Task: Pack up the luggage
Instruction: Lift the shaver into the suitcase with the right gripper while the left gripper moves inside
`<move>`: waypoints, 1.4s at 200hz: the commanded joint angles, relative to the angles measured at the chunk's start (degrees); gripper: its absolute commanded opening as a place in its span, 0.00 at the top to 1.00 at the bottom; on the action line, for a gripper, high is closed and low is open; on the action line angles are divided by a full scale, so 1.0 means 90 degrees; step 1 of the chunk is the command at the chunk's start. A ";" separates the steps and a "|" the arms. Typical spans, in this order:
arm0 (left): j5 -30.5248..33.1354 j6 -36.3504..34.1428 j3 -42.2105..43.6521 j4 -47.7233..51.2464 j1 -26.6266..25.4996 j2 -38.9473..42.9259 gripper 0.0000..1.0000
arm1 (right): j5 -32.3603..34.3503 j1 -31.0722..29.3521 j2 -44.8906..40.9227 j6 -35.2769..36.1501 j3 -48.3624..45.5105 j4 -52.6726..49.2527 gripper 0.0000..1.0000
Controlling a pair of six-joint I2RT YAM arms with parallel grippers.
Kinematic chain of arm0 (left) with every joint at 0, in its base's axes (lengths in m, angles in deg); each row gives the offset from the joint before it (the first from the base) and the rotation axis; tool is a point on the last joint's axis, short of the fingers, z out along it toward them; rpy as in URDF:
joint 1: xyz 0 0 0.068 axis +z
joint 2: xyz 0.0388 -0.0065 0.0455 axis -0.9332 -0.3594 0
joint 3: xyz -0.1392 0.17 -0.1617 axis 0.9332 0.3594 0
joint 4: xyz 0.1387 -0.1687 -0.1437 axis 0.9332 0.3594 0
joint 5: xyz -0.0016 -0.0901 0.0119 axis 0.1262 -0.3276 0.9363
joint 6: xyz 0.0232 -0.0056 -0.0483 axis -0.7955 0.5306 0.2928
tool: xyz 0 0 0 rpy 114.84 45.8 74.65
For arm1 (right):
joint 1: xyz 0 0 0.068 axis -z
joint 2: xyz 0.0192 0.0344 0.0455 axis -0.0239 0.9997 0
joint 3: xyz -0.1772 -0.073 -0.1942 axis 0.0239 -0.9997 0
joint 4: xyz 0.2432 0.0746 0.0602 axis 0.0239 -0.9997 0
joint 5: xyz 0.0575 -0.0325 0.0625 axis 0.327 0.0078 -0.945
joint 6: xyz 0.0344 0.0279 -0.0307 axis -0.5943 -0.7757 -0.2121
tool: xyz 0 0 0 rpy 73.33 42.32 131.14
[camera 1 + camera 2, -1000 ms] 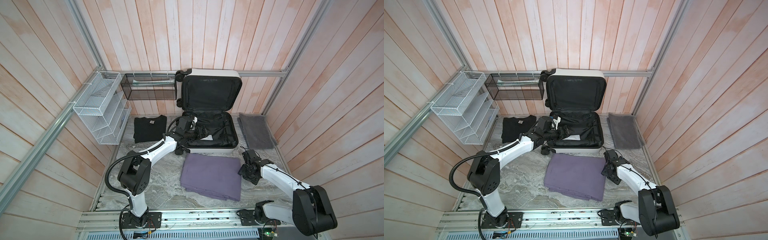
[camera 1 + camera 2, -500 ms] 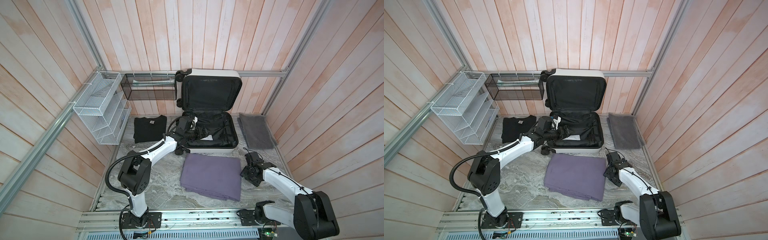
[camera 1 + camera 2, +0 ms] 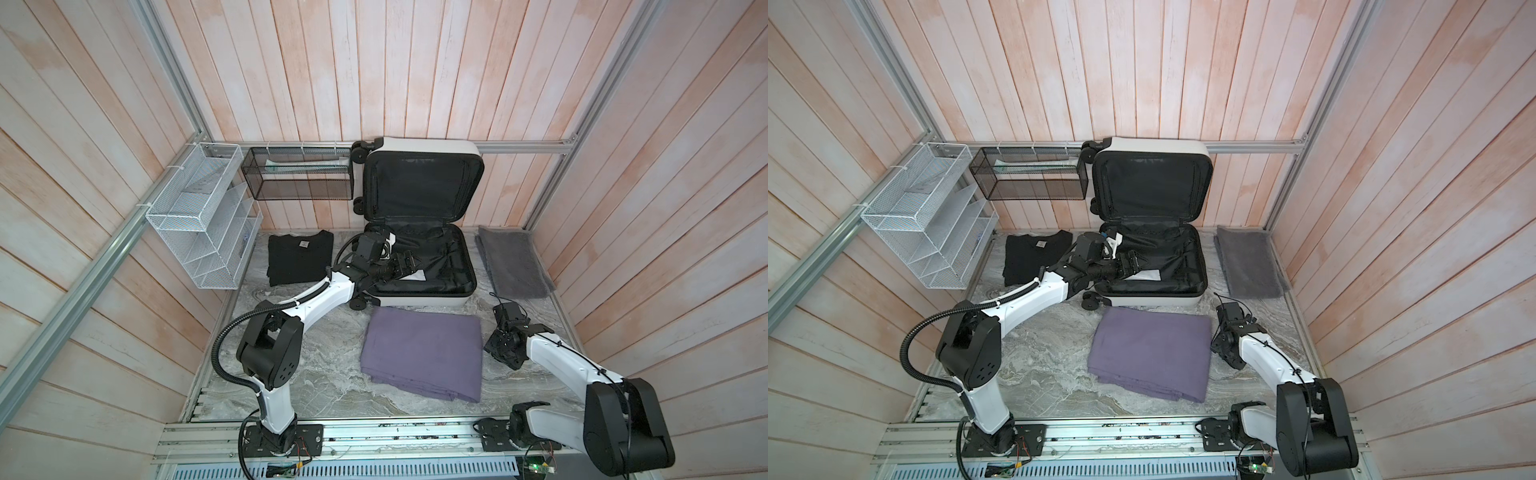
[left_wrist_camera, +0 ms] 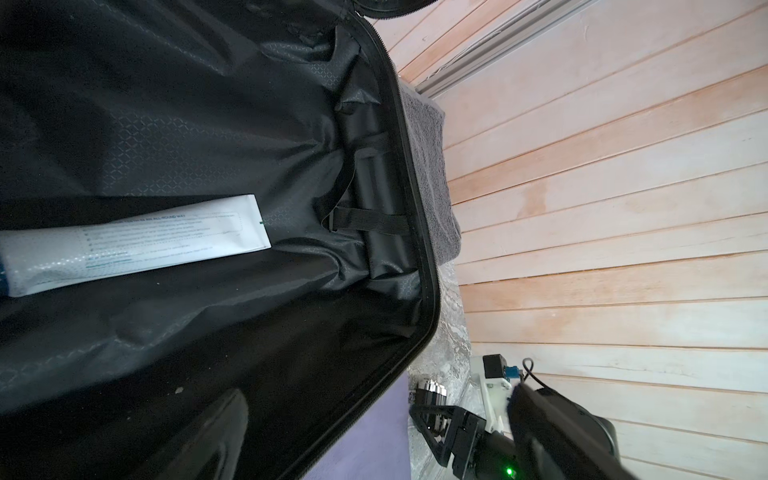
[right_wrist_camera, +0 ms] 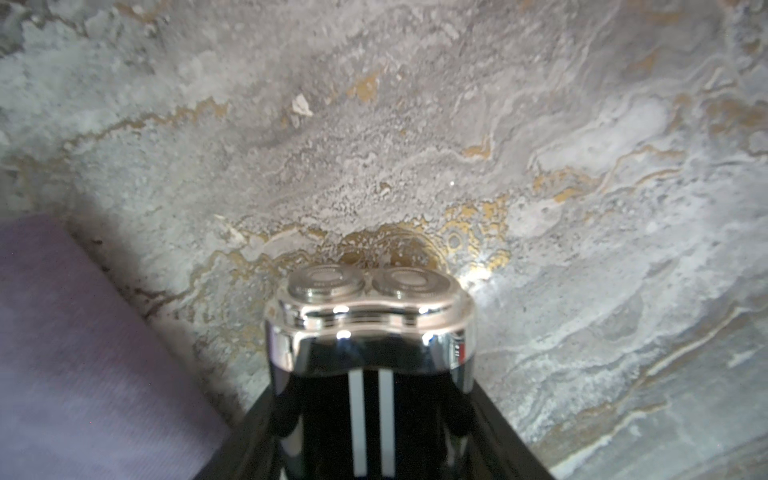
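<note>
The luggage (image 3: 415,297) (image 3: 1150,301), a white hard-shell suitcase with black lining, lies open at the back with its lid against the wall. My left gripper (image 3: 409,266) (image 3: 1138,262) hangs open inside it, above a white toothpaste tube (image 4: 137,245) on the lining; both fingers show. My right gripper (image 3: 505,347) (image 3: 1225,347) is low on the table, right of a folded purple cloth (image 3: 422,357). It is shut on a black and chrome electric shaver (image 5: 370,316) (image 4: 430,392), with the shaver's heads pointing away from the wrist.
A folded black T-shirt (image 3: 299,257) lies left of the suitcase and a grey towel (image 3: 513,262) right of it. A black mesh basket (image 3: 299,178) and a white wire rack (image 3: 199,216) hang on the left walls. The purple cloth's edge (image 5: 83,353) lies beside the shaver.
My right gripper has shifted slightly toward the front and its jaws have narrowed onto the shaver. The left arm has not moved.
</note>
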 commanded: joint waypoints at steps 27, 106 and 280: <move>-0.0110 -0.0072 -0.0153 -0.0049 0.0040 -0.0113 0.00 | -0.0329 0.0028 -0.0230 0.0284 0.0078 0.0011 0.56; -0.1914 -0.0879 -0.0892 0.0807 0.0816 -0.0444 0.00 | -0.1078 -0.0892 -0.0648 0.1600 0.1551 0.0564 0.62; -0.2628 0.0030 -0.1634 0.0229 0.0777 -0.1401 0.37 | -0.2095 -0.2384 0.2701 0.3994 0.4940 0.1761 0.62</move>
